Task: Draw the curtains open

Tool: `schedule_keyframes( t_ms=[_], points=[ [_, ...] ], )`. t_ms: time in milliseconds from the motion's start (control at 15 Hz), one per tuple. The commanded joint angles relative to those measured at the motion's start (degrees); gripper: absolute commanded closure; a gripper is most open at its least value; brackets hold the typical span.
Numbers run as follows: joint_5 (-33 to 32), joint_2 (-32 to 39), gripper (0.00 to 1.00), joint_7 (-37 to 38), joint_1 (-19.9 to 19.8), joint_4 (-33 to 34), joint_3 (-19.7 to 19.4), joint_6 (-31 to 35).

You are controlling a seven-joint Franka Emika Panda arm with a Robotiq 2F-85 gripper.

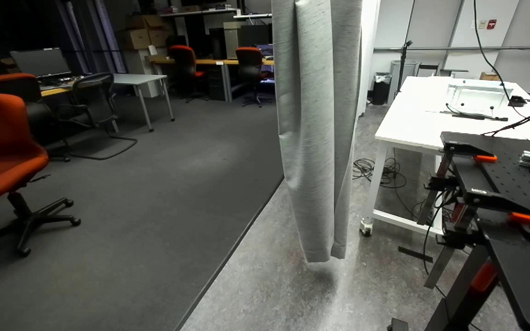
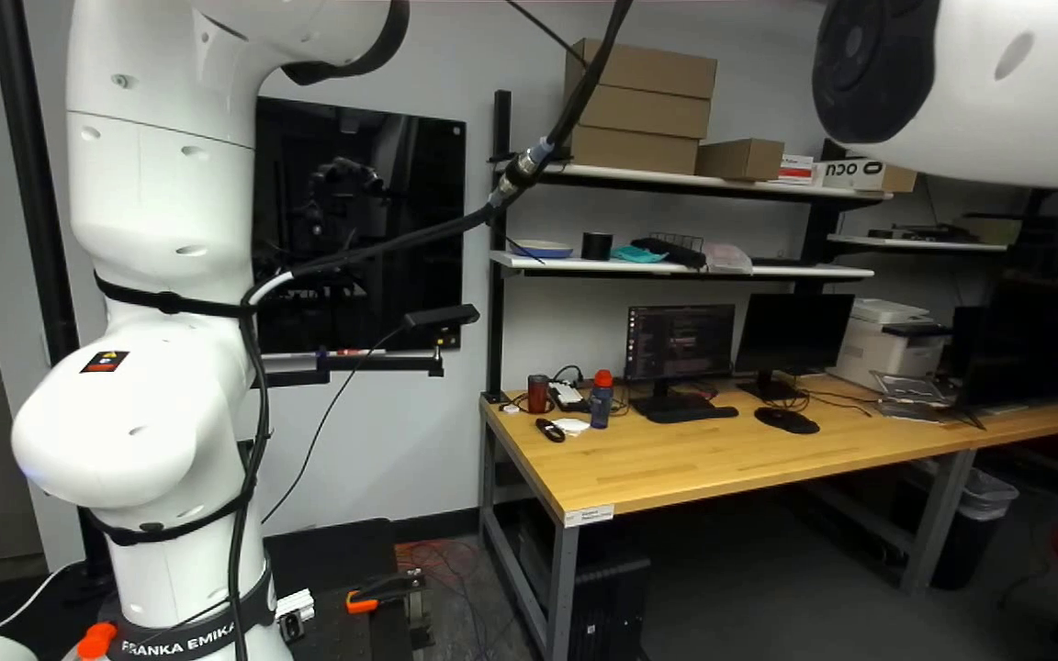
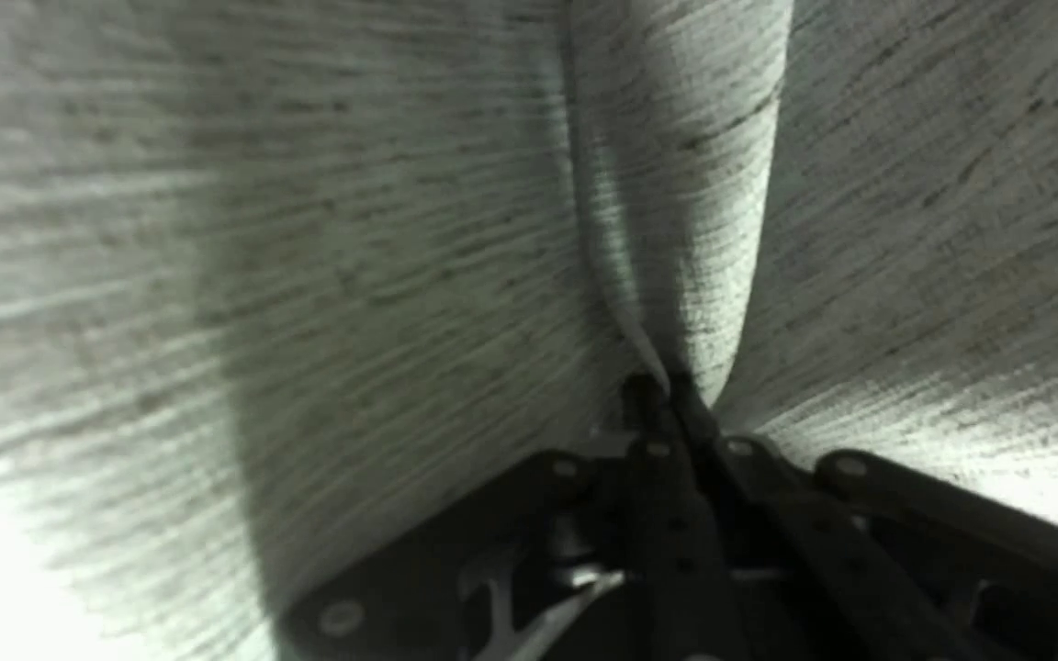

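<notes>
The pale grey curtain hangs in vertical folds in an exterior view, with its lower hem above the hard grey floor. Its top is out of view. In the wrist view the curtain fabric fills most of the picture, on both sides of the jaws. My gripper has its fingertips together on a narrow fold of this fabric, which runs down between them. The gripper shows in neither exterior view. The white arm stands upright in an exterior view, with another white arm part at the upper right.
A white table and a black workbench with orange-handled clamps stand right of the curtain. Cables lie beneath the table. An orange chair stands left. A wooden desk with monitors stands beyond the arm; a black cable hangs from it.
</notes>
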Motion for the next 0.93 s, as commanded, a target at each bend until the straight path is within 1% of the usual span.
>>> schedule_keyframes(
  t_ms=[0,133,267,400,533,667,733,867],
  points=[
    [0.0,0.27,0.99,7.54,-3.22,0.14,-3.31,2.24],
    [0.0,-1.34,0.99,9.73,-5.55,-2.79,-5.65,1.81],
    [0.0,-1.48,0.99,12.51,-7.54,-3.66,-8.29,2.27],
    [0.0,-0.44,0.99,16.0,-8.49,-2.92,-10.14,2.93],
    [0.0,-0.68,0.99,15.58,-7.07,-2.42,-9.72,2.57],
    [0.0,-2.36,0.99,12.1,-4.55,-3.99,-7.63,2.5],
    [-2.56,-4.29,0.99,11.08,-2.61,-6.62,-5.24,2.55],
    [-4.02,-4.83,0.99,10.13,0.07,-8.64,-2.19,3.58]
  ],
)
